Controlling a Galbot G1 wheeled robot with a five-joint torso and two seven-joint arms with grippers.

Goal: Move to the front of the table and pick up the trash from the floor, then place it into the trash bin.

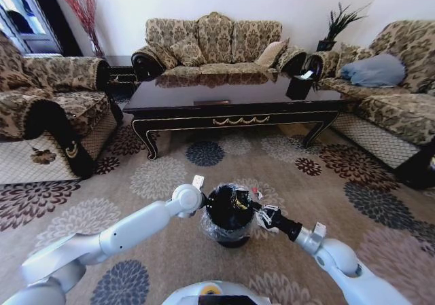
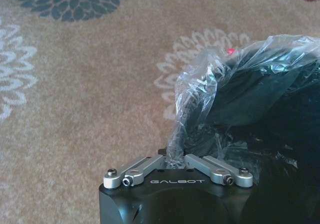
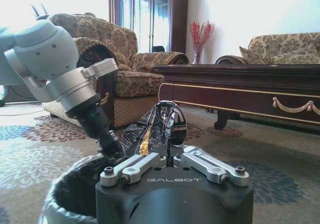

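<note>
**Risk: wrapper misses bin / liner gets dragged**

Near first. Right gripper [image 3: 170,160] at the trash bin [image 1: 230,217] rim, jaws pinched on a shiny crumpled wrapper [image 3: 162,126] – that's the trash, held over the bin mouth, not in yet. Left gripper [image 2: 174,156] on the opposite rim, jaws pressed together on a fold of the clear bag liner [image 2: 200,92].

Risks, imo:
- wrapper is light + crinkly; if released off-centre it may catch the rim and drop onto the carpet [image 1: 163,176].
- left arm pulling away w/o letting go could haul the liner out or tip the bin.
- the two wrists are close, so clash possible.

Farther off: surface of the table [image 1: 231,91], nothing relevant on it afaict.
</note>
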